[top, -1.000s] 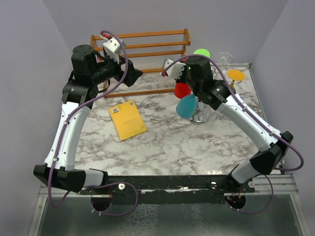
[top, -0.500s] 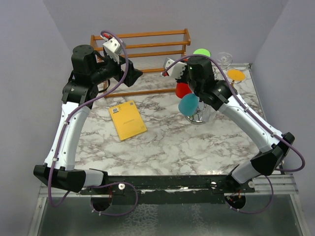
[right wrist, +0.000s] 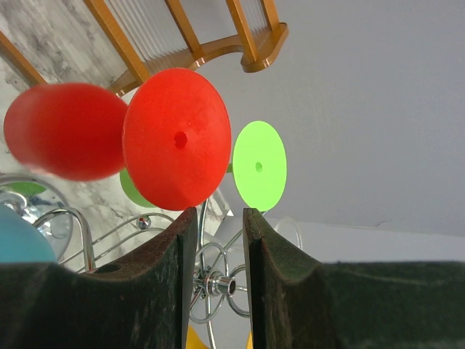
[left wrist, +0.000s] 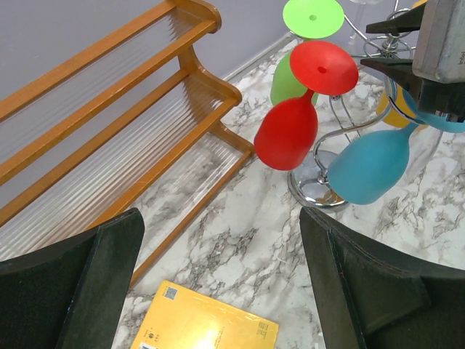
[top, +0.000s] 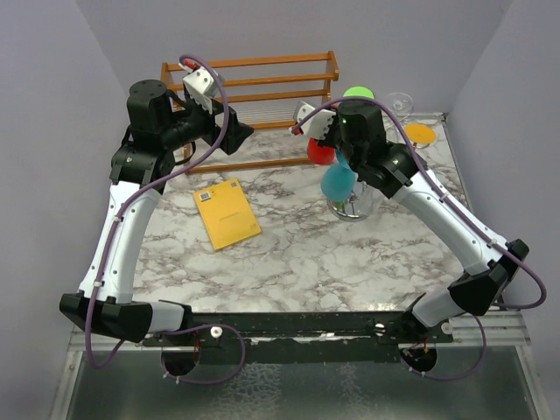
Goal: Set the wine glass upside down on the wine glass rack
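A blue wine glass (top: 337,181) (left wrist: 370,163) hangs bowl-down at the silver wine glass rack (left wrist: 314,193) (top: 354,212), its foot just under my right gripper (left wrist: 385,48). In the right wrist view the right gripper (right wrist: 213,211) is open by a narrow gap. Only the rack's wire hub (right wrist: 218,283) shows through that gap, and the blue bowl (right wrist: 22,236) lies off to the left. A red glass (left wrist: 285,134) (right wrist: 174,138) and a green glass (left wrist: 313,16) (right wrist: 259,166) also hang upside down. My left gripper (left wrist: 221,225) (top: 241,133) stands wide open, high over the table, holding nothing.
A brown wooden slatted shelf rack (top: 262,87) (left wrist: 109,131) stands at the back left. A yellow book (top: 226,213) (left wrist: 207,331) lies on the marble table. An orange glass foot (top: 420,133) and a clear glass (top: 398,102) sit behind the wire rack.
The right gripper has moved slightly back and to the right over the rack, and the blue glass has shifted with it. The left arm has not moved.
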You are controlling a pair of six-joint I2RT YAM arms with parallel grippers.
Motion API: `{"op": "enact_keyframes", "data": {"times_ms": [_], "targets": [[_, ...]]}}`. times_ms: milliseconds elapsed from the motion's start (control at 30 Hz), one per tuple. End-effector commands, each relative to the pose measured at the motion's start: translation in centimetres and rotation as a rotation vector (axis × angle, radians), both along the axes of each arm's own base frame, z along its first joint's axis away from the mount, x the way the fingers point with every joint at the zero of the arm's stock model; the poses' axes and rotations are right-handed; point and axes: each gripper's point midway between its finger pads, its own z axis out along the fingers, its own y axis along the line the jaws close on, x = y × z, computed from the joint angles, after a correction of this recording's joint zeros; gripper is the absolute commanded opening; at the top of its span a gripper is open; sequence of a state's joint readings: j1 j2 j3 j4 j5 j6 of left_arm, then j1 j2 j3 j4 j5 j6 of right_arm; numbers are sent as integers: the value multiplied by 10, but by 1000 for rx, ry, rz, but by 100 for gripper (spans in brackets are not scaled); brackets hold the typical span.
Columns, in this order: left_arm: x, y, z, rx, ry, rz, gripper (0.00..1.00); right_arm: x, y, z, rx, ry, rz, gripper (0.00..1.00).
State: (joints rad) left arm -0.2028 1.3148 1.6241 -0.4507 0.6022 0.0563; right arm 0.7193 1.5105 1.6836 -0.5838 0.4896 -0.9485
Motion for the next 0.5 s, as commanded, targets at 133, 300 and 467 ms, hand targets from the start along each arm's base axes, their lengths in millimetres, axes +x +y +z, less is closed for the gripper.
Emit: {"op": "enact_keyframes", "data": {"times_ms": [133,300,467], "targets": [[-3,-1,-1,5,-4,-20,91,-9,-8,7,-13,-10,-7,32],[-2,0,-3,8,-3,-18,91,-11,-10,18,17,-35,-10,33],[0,1,-4,17,-7,-9,91,-15,-10,34,116,-58,-22,34]]}}
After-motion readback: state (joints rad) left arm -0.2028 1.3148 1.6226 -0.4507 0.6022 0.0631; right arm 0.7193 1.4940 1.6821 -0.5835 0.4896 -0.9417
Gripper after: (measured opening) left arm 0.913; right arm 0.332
